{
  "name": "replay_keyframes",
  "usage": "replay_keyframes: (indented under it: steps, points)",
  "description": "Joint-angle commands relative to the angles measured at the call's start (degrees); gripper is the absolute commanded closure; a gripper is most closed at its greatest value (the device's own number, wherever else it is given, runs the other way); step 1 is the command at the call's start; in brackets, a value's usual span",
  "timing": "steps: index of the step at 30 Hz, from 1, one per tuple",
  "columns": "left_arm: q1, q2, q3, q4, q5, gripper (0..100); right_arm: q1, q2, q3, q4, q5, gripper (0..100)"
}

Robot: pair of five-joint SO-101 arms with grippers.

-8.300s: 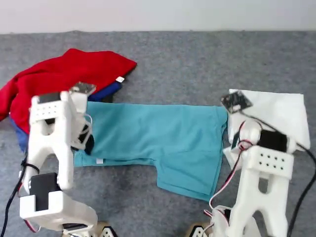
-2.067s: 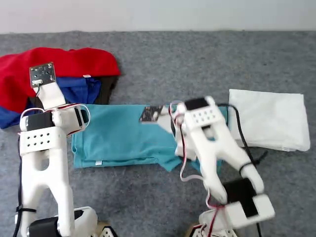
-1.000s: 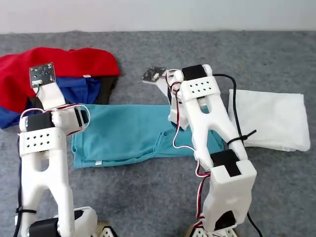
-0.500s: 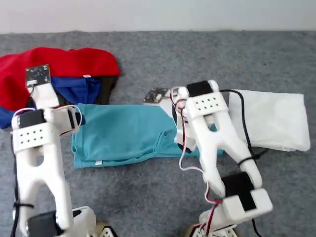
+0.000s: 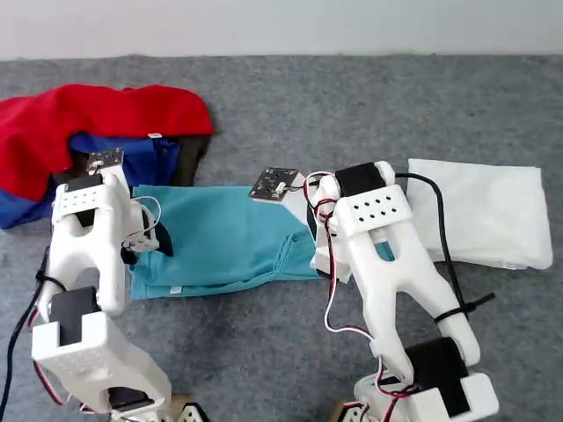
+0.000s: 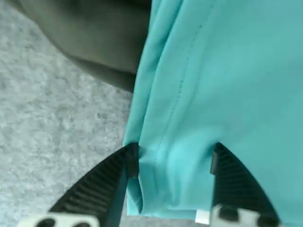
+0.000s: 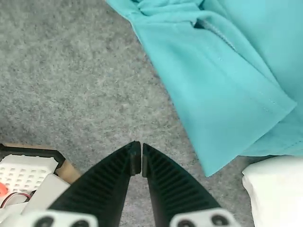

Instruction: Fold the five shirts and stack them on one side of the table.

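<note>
Where red shirt (image 5: pixel 106 110) overlaps, blue shirt (image 5: pixel 134 158) hides.

A half-folded shirt (image 5: pixel 220 237) is laid in the middle of the table (image 5: pixel 352 97), between the two arms. Behind it and to the left, a heap of shirts (image 5: pixel 97 123) is found, one shirt lying over the others; its near edge is just beside the far left corner of the half-folded shirt. To the right, a folded shirt (image 5: pixel 479 211) is placed. The left gripper (image 6: pixel 173 156) is set over the left edge of the half-folded shirt. The right gripper (image 7: pixel 136 158) is held above bare table, just beside that shirt's right end.
</note>
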Motion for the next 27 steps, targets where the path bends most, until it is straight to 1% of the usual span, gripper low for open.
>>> replay_keyframes:
  steps: [1,4,9,13,17,21,22,24,27]
  points:
    - [0.18,-0.26,-2.07,-0.88,0.97,75,-0.40,-2.77,-0.26,-0.04,0.35,98.7]
    - [0.53,-1.85,-2.33,0.97,0.97,75,-0.31,-2.68,-0.26,-0.04,0.35,98.7]
    - [0.09,-9.58,-2.15,5.27,0.53,75,-0.13,-2.68,-0.26,-0.04,0.35,98.7]
    - [-0.62,-11.96,-1.54,3.60,1.05,75,-0.22,-2.68,-0.26,-0.04,0.35,98.8]
    - [-4.66,-6.77,-0.84,-0.35,2.37,76,-0.04,-2.68,-0.26,-0.04,0.35,98.9]
    - [-6.15,2.81,-1.01,-3.78,1.85,76,-0.22,-2.68,-0.26,-0.66,0.35,98.8]
    - [-5.80,4.57,-1.54,-3.87,1.93,76,-0.31,-2.68,-0.26,-0.84,0.35,98.7]
    - [-5.10,7.21,-5.23,-0.53,2.20,77,-0.31,-2.68,-0.26,-1.71,0.35,98.7]
    - [-2.02,11.16,-7.78,2.11,1.76,82,-0.31,-2.68,-0.26,-1.89,0.35,98.7]
